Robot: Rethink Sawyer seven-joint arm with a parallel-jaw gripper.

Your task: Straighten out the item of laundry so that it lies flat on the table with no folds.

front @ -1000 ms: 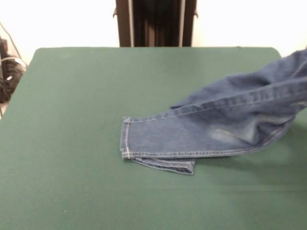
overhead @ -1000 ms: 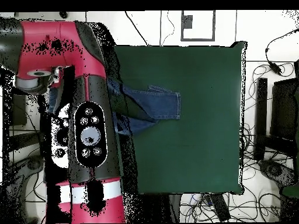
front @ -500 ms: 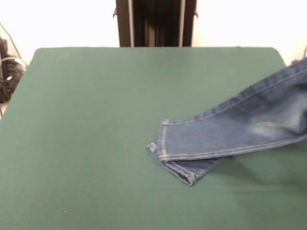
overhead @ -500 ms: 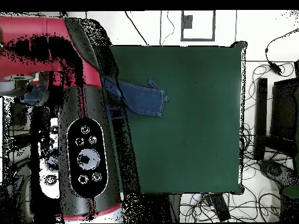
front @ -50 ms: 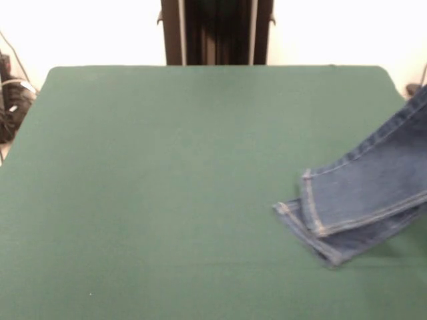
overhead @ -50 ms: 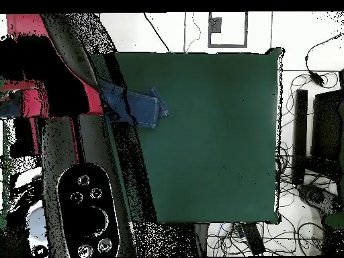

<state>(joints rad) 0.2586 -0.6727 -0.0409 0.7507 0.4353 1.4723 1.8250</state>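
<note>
From the front I see no gripper, so I cannot tell how its jaws stand. Only the leg ends of the jeans (front @ -50 ms: 363, 207) lie at the right edge of the table (front @ -50 ms: 167, 173), one cuff over the other, the rest running off frame. Overhead, the arm (overhead @ -50 ms: 74, 134) fills the left side, hiding the gripper. The jeans show beside it at the table's left edge. I read no writing.

Blue denim jeans (front @ -50 ms: 363, 200) trail two overlapping leg cuffs on the green table (front @ -50 ms: 167, 187), apparently lifted rightward.
</note>
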